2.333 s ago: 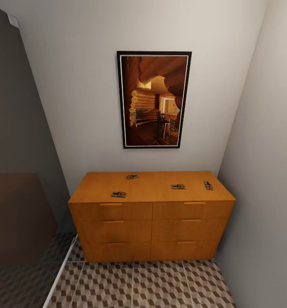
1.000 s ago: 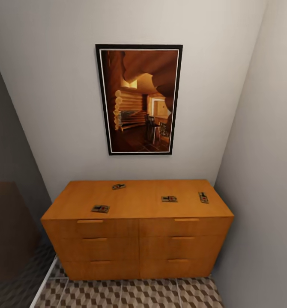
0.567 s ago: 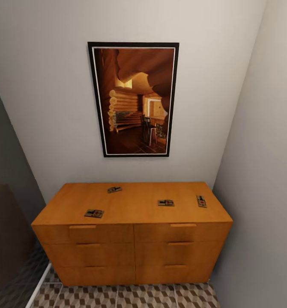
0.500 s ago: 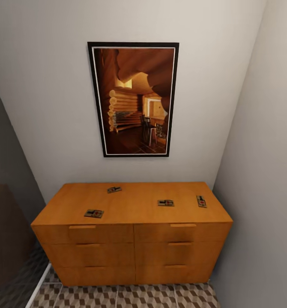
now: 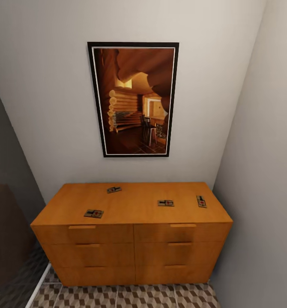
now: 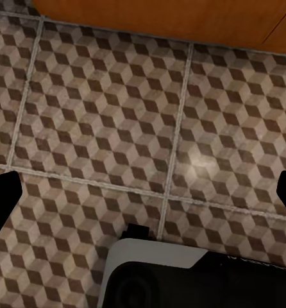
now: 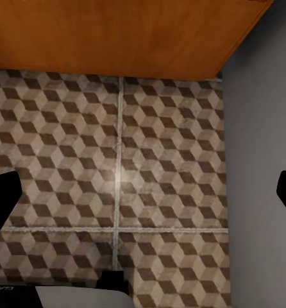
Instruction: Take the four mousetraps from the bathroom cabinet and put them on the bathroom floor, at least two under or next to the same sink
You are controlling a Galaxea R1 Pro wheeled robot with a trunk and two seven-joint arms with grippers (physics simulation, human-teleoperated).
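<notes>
Several mousetraps lie on the flat top of the orange-brown cabinet (image 5: pixel 130 239): one near the front left (image 5: pixel 94 213), one at the back (image 5: pixel 114 189), one right of centre (image 5: pixel 165 202), one at the far right (image 5: pixel 201 201). Cube-patterned bathroom floor (image 5: pixel 118 297) shows below the cabinet. My left gripper (image 6: pixel 143 192) hangs open over the floor tiles (image 6: pixel 104 115), its black fingertips (image 6: pixel 2 196) wide apart, holding nothing. My right gripper (image 7: pixel 143 192) is open too, over tiles near the cabinet's right corner (image 7: pixel 117 32). The sink is out of view.
A framed picture (image 5: pixel 134 99) hangs on the wall above the cabinet. A grey wall (image 5: pixel 263 192) closes in on the right, almost touching the cabinet's end (image 7: pixel 261 160). A dark panel (image 5: pixel 6 231) stands at the left. My own white-and-black body (image 6: pixel 181 276) shows beneath the left gripper.
Over the last two seconds the view closed in on the cabinet, which now looks larger. In the last half second nothing has moved.
</notes>
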